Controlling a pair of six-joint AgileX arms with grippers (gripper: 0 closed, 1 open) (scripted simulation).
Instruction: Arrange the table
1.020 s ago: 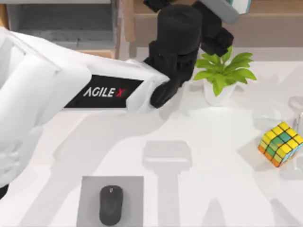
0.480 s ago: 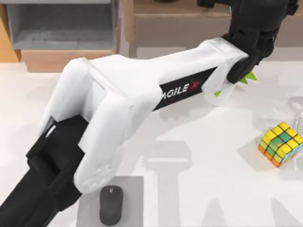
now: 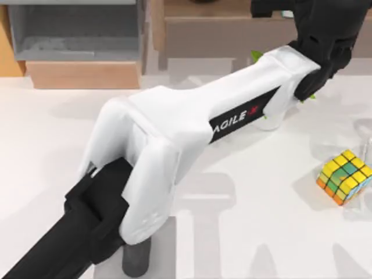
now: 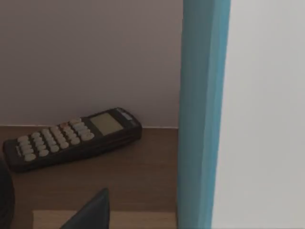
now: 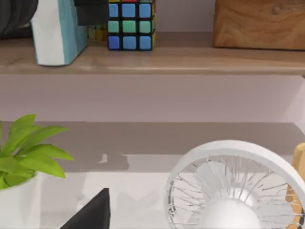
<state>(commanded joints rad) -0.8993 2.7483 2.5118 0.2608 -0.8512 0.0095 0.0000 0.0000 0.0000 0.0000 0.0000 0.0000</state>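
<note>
White table (image 3: 261, 192) spans the top view; we have swung our left arm (image 3: 192, 122) rightward to the shelf (image 3: 221, 29), covering the plant; finger state undeterminable. Left wrist view: blue book (image 4: 202, 114) beside calculator (image 4: 71, 138), seemingly being shelved. Right wrist view: fan (image 5: 233, 191); right arm parked.

Even, bright light is falling from above. The left arm (image 3: 192, 125) is casting soft grey shadows across the table (image 3: 261, 232). No glare is showing.
</note>
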